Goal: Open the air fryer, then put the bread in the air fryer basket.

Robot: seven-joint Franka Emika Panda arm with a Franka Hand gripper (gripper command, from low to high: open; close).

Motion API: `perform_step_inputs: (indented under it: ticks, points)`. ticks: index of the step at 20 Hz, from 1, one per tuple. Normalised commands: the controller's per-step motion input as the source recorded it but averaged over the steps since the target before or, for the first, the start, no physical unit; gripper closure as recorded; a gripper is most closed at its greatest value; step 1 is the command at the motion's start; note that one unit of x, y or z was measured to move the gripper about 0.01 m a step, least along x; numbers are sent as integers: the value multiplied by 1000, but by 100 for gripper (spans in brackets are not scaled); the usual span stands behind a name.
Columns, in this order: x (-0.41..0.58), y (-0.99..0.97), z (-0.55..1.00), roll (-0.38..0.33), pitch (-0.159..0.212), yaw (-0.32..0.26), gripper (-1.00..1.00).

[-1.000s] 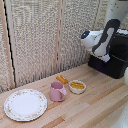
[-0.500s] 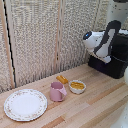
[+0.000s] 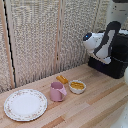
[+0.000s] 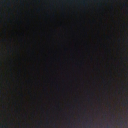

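In the exterior view the white and black robot arm (image 3: 102,42) sat at the upper right of the frame, bent down against the front of the air fryer (image 3: 116,59), a big black box at the right edge on the wooden table (image 3: 95,107). The gripper was hidden between the arm and the fryer, so couldn't tell if its fingers were apart, together or clamped on anything. The fryer handle and basket weren't distinguishable either; the front was just a dark mass w/ the arm over it. The bread (image 3: 62,79), a small orange-yellow piece, lay on the table near the center of the frame, just behind the pink mug (image 3: 56,91) and just to the upper left of the small white bowl (image 3: 77,87) of yellow food; well apart from the fryer. The mug stood upright, close beside the bowl. A white plate (image 3: 25,104) w/ a patterned rim sat at the lower left, near the mug but not touching. Ribbed beige panels (image 3: 40,35) filled the background. The wrist view was almost entirely black, no detail readable.
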Motion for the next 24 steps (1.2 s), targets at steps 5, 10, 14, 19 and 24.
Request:
perform_step_inputs:
  ticks: [5, 10, 14, 19, 24]
  points:
    - [-11, 537, 94, 110, 65, -44, 100]
    - [-15, 562, 165, 303, -46, -98, 100]
    - [0, 548, 156, 300, -61, -110, 100]
    - [0, 615, 69, 228, -59, -120, 100]
    - [-17, 907, -263, 72, -189, -53, 100]
